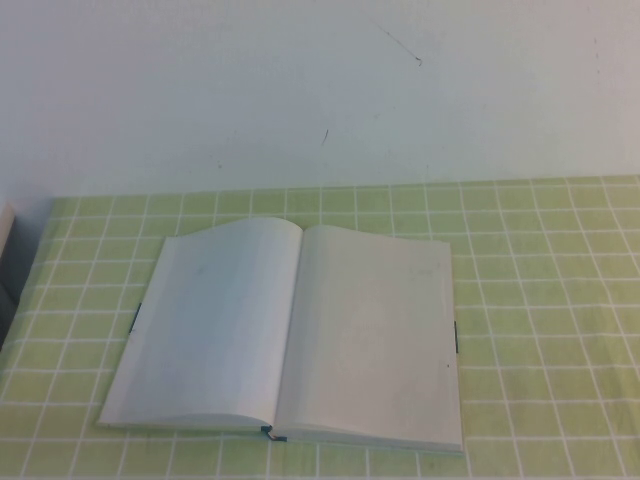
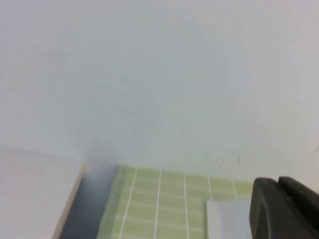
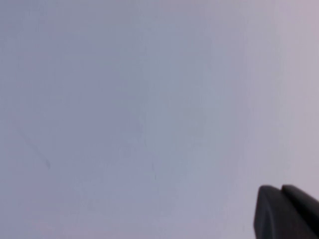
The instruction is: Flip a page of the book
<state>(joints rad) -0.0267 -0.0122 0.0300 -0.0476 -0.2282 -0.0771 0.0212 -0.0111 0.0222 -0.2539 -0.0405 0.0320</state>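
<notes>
An open book (image 1: 290, 335) with blank white pages lies flat in the middle of the green checked tablecloth (image 1: 540, 300). A dark ribbon end sticks out at the spine's near edge. Neither arm shows in the high view. My left gripper (image 2: 278, 186) is raised and faces the white wall, with its dark fingers together and nothing between them. A corner of the book (image 2: 227, 219) shows just beside it. My right gripper (image 3: 281, 191) also has its fingers together and is empty, with only the wall behind it.
A white wall (image 1: 320, 90) rises behind the table's far edge. A pale board or box (image 2: 35, 199) stands off the table's left side, and it also shows at the high view's left edge (image 1: 5, 240). Cloth lies bare on both sides of the book.
</notes>
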